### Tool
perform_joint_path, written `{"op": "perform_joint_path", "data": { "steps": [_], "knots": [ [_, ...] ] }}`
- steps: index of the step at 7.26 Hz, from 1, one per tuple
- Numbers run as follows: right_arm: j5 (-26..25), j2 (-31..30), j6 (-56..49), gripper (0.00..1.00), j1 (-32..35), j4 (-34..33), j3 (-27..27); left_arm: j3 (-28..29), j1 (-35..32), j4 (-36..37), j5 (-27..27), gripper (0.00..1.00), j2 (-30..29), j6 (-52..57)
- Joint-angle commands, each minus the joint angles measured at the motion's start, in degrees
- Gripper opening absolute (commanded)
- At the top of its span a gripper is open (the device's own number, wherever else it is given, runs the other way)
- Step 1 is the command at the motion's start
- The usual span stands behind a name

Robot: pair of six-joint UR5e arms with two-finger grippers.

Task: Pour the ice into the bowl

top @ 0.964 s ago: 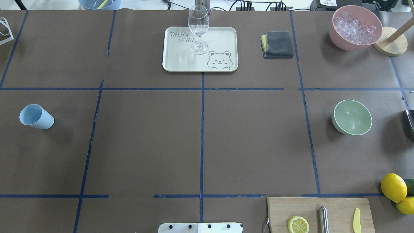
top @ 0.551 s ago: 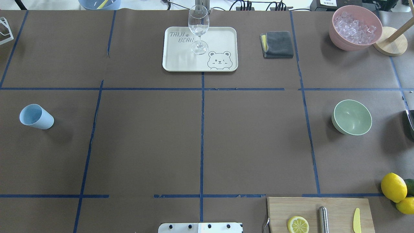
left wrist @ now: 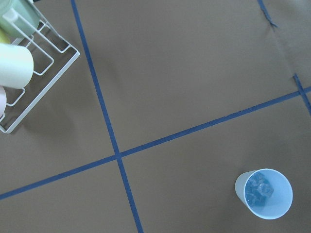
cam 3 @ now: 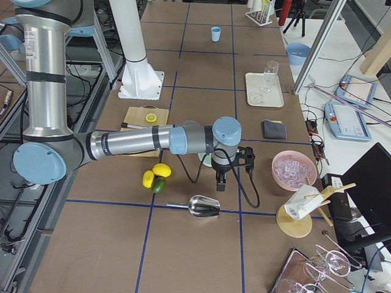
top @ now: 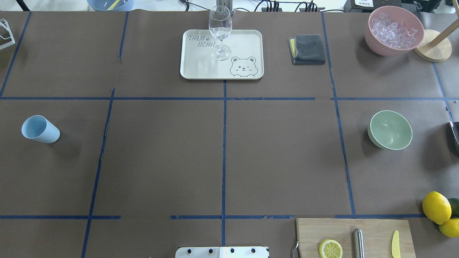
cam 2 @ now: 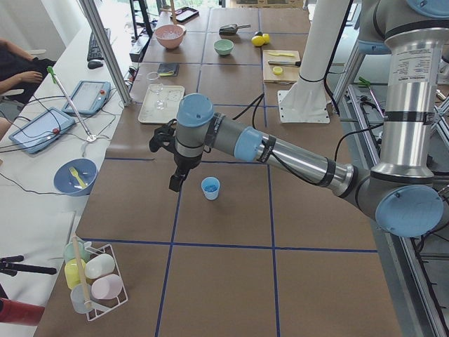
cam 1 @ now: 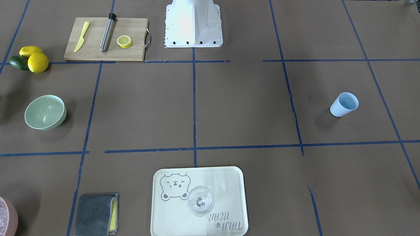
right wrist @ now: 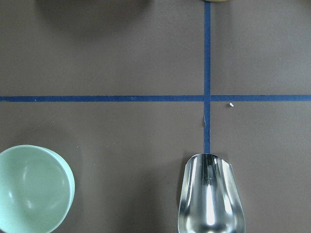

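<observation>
Over the table's left end, the left gripper (cam 2: pixel 172 187) hangs with its fingers pointing down, high above the table, off to one side of the cup (cam 2: pixel 210 187) and not touching it. It shows only from the side, so I cannot tell whether the fingers are spread or closed. The arm is moving, and the cup is the thing to be lifted. From the left wrist camera, the ice (left wrist: pixel 260 189) lies as a few clear cubes at the bottom of the cup, which stands upright and open-mouthed on the brown paper, ready for a grasp round its wall. At the table's opposite end the right gripper (cam 3: pixel 220 184) hangs well above the table near the bowl (top: pixel 389 129). It too shows only from the side, so I cannot tell its state either. The right wrist camera looks down on the empty bowl at one side and a metal scoop (right wrist: pixel 211 196) at the other, the two apart with bare paper between them. Cup and bowl stand well apart, so nothing is poured yet. My reading is that the cup must be gripped and carried most of the way across before it is tipped, or the bowl brought towards it. A pink bowl (top: pixel 373 44) heaped with more cubes stands beyond the green one and has no part in this pour.
</observation>
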Motion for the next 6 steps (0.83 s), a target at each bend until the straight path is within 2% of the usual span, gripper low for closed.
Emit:
{"op": "perform_joint_path", "data": {
  "steps": [1,2,3,4,5,6],
  "knots": [
    [0.26,0.03,0.82,1.00,-1.13,-0.02,2.03,-3.37,3.84,-0.34,0.00,1.00,-0.32,-5.93],
    [0.26,0.03,0.82,1.00,-1.22,-0.02,2.12,-6.08,5.07,-1.38,0.17,1.00,1.69,-11.17],
    [0.35,0.03,0.91,1.00,-1.48,-0.11,2.12,-7.50,7.52,-6.18,0.44,1.00,4.75,-17.58],
    [0.79,-0.14,1.43,1.00,-1.49,-0.11,2.21,-7.43,11.29,-16.49,1.66,1.00,9.66,-26.60],
    [2.10,-0.15,3.87,1.00,-1.49,-0.03,2.21,-7.34,15.76,-28.26,7.24,1.00,15.10,-34.87],
    [2.54,-0.67,7.47,1.00,-2.88,-0.02,4.39,-7.34,21.55,-38.56,13.82,1.00,19.77,-42.44]
  ]
}}
